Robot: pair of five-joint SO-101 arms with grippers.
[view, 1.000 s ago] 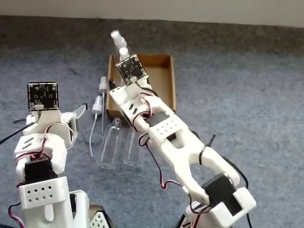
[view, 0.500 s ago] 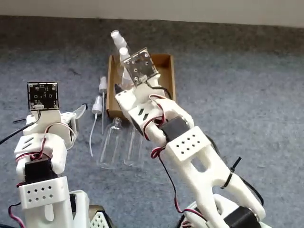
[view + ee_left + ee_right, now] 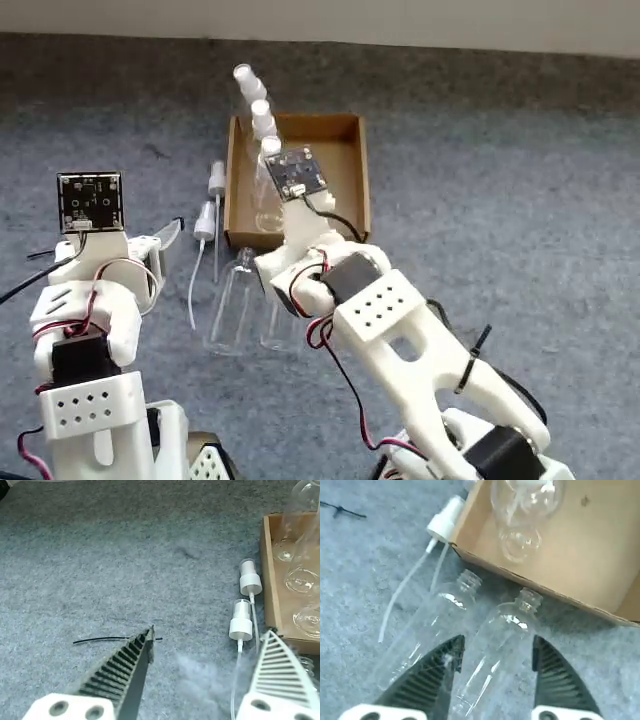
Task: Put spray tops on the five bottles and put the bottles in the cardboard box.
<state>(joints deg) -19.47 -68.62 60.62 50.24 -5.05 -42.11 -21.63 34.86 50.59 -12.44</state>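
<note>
Two bare clear bottles lie side by side in front of the cardboard box point(image 3: 345, 170), one point(image 3: 230, 300) to the left of the other point(image 3: 282, 318). In the right wrist view my right gripper point(image 3: 497, 641) is open and straddles one bare bottle point(image 3: 505, 630), with the other bottle point(image 3: 427, 630) just outside one finger. Three capped bottles point(image 3: 264, 150) lean inside the box. Two loose spray tops point(image 3: 216, 178) point(image 3: 205, 220) lie left of the box. My left gripper point(image 3: 210, 631) hangs open and empty short of those spray tops point(image 3: 249, 579) point(image 3: 240, 624).
A thin black cable tie point(image 3: 100, 640) lies on the grey carpet near the left gripper. The right arm point(image 3: 370, 300) covers part of the bare bottles in the high view. The box's right half point(image 3: 580, 540) holds nothing. Open carpet lies to the right.
The right arm drew back from over the box and came down over the bare bottles. A third capped bottle has come into view in the box. The left arm kept still.
</note>
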